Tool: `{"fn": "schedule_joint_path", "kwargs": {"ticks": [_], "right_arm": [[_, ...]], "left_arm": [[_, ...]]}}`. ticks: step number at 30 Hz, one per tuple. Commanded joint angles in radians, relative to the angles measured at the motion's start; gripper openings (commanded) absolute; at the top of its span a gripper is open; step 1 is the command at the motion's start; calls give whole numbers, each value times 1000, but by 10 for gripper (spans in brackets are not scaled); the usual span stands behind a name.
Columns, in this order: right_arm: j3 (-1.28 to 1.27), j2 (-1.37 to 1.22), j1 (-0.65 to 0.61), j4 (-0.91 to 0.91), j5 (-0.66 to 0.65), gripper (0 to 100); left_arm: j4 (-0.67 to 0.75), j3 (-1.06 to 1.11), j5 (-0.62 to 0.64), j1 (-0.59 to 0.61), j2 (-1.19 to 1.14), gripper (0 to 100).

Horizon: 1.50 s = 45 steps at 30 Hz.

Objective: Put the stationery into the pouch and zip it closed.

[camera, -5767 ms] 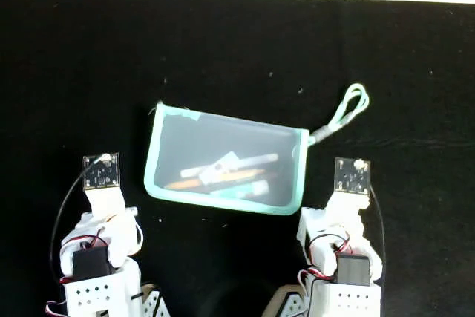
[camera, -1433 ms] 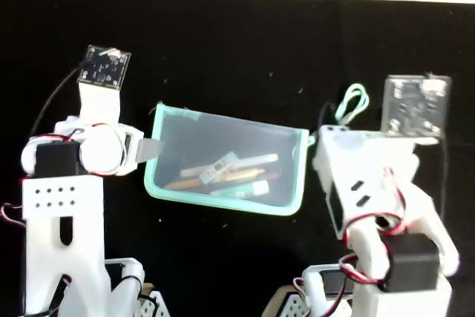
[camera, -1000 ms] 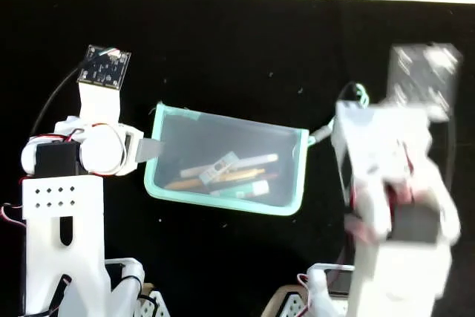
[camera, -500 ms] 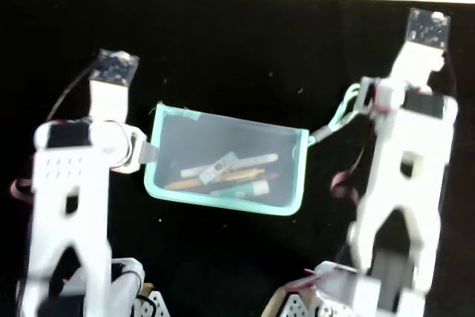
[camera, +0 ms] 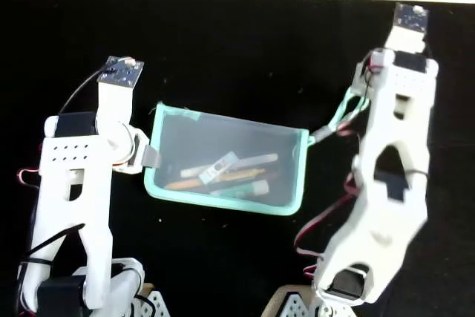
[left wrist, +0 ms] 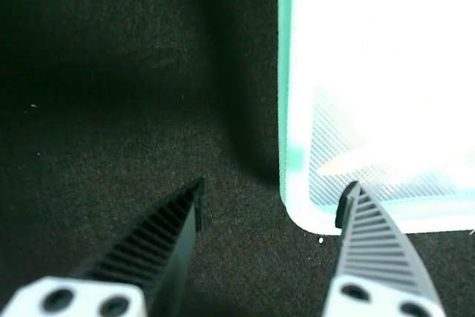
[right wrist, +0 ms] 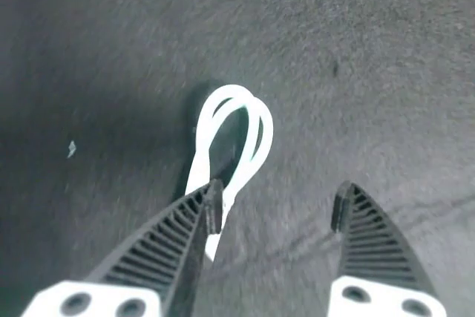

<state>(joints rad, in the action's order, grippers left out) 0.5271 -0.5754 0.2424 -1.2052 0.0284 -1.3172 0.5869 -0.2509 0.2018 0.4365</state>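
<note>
Arms stand at either side of a black table (camera: 223, 42), seen from where I'm watching. On the left, the left gripper (camera: 148, 155) sits low at the short left edge of the pouch (camera: 223, 130). In its wrist view the left gripper (left wrist: 274, 185) is spread wide, one finger over bare table and the other at the rounded corner of the pouch (left wrist: 371, 72); whether it touches the edge, I can't tell.

The pouch is translucent with mint-green trim and lies flat near the middle of the table, tilted a little. The stationery (camera: 223, 172), a few pens and the like, lies inside it along the lower half.

At the pouch's upper right corner sits the zip pull (camera: 320, 135), and a pale green cord loop (camera: 350, 108) trails off from it to the right. The right gripper (camera: 361, 83) hangs just over that loop. Its wrist view shows the right gripper (right wrist: 278, 185) parted and holding nothing, with one finger across the tail of the cord loop (right wrist: 231, 130)
</note>
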Motion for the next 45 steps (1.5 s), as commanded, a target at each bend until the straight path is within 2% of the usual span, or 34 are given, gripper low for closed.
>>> {"fn": "schedule_joint_path", "kwargs": {"ticks": [1,11,34,36,41,45], "right_arm": [[153,-84,2,-10,69,241],[275,-262,4,-10,175,241],[277,-414,-1,51,190,237],[277,-426,-1,50,189,191],[277,-432,1,50,189,2],[277,-432,1,47,189,5]], "left_arm": [[12,-10,-5,-12,-1,288],[12,-10,-5,-12,-4,288],[12,-10,-5,-12,-5,288],[12,-10,-5,-12,-5,288],[12,-10,-5,-12,-5,288],[12,-10,-5,-12,1,288]]}}
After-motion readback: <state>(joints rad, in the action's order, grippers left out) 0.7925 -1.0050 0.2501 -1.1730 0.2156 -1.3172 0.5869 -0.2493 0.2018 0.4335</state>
